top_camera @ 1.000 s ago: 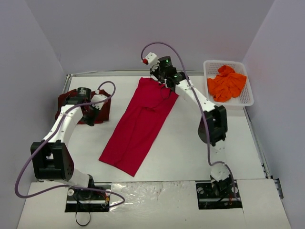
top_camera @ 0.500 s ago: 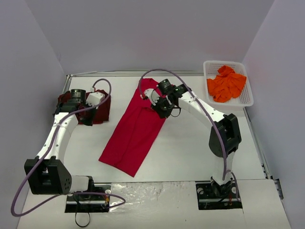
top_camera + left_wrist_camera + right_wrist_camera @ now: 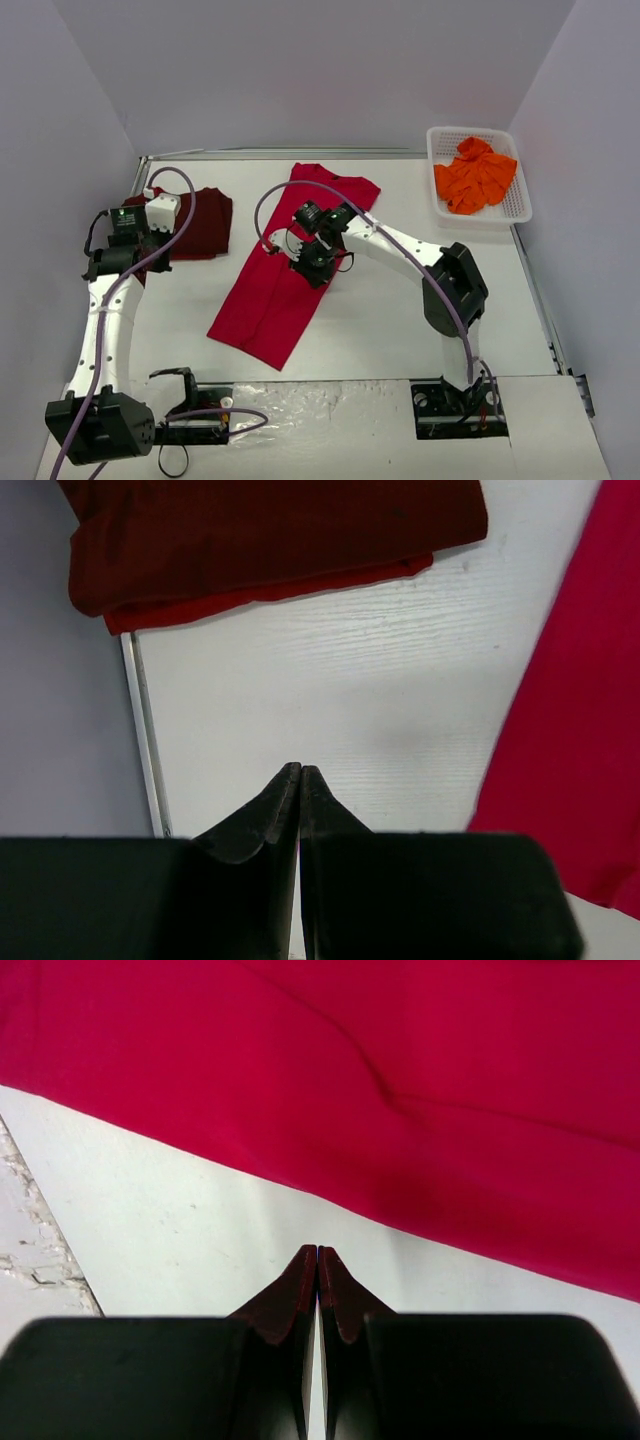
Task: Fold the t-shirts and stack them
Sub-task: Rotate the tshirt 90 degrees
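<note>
Right gripper (image 3: 318, 1252), clenched and empty, hovers at the right edge of the bright red cloth t-shirt (image 3: 262, 312). The shirt's long axis runs near-left to far-right. The left gripper (image 3: 300, 770), also clenched, is farther away.

Soft, even light is falling from above, leaving only faint shadows on the white tabletop (image 3: 390, 310). The near-edge sheet (image 3: 330, 400) is glinting faintly. In the wrist views, the left pincer (image 3: 300, 777) and right pincer (image 3: 317, 1257) are showing dark, with little detail.
</note>
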Available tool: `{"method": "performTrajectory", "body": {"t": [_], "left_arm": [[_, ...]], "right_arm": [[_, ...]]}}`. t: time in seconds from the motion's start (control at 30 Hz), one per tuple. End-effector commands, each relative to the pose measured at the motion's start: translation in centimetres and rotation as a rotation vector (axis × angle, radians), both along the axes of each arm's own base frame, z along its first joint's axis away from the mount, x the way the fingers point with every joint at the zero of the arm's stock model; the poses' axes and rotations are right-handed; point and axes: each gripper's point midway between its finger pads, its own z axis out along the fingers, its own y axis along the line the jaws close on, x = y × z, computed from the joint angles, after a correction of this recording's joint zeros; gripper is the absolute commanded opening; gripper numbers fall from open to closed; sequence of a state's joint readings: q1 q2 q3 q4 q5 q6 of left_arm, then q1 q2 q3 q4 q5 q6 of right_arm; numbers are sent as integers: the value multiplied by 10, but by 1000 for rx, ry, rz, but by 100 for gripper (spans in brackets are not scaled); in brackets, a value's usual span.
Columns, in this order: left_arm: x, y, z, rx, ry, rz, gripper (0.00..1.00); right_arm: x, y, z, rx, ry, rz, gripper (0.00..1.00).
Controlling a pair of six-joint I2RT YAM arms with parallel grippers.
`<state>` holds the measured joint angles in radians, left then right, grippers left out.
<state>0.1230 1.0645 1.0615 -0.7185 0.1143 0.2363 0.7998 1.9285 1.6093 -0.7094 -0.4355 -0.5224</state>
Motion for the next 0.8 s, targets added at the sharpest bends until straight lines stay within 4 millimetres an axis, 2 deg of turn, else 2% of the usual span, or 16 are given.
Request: {"method": "performTrajectory", "body": {"t": [0.0,0.13,0.27,0.53,0.67,0.77], "left_arm": [[-1,11,12,-8,-58,69,2],[-4,11,14,-24,-71,74,3],[-4,13,17,-40,-86,85,2],[-8,15,15,-51,-84,79,3],[-9,15,15,-56,-90,75,2],[-10,14,15,-63,-90,70,3]], "right_arm": [[-21,-10,-28,-69,104,28,0],[-24,-7,-50,-96,132,43,0],[-25,-2,-65,-114,152,54,0],[-36,10,-81,-146,174,96,0],[-47,12,-80,-152,190,124,0],[-58,14,-70,-147,203,160,0]]}}
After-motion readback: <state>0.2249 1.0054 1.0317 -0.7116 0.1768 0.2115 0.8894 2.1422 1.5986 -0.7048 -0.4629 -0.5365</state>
